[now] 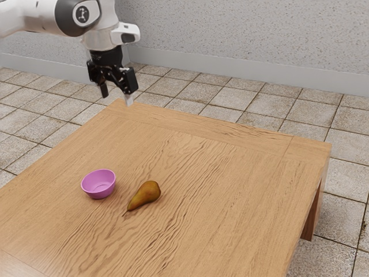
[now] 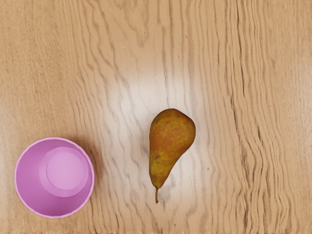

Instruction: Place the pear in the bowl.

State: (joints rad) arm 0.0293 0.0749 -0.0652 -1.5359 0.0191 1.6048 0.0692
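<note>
Jaws wide apart, a brown and yellow pear (image 2: 173, 134) with a skinny stem (image 2: 157, 196) near the pink bowl (image 2: 30, 183).

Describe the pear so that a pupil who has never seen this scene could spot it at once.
Start with the wooden table, then find the small pink bowl on it. The pear lies on its side next to that bowl, not in it. Unlike the round, hollow bowl, it is brownish-gold, plump at one end and narrowing to a thin stem.
</note>
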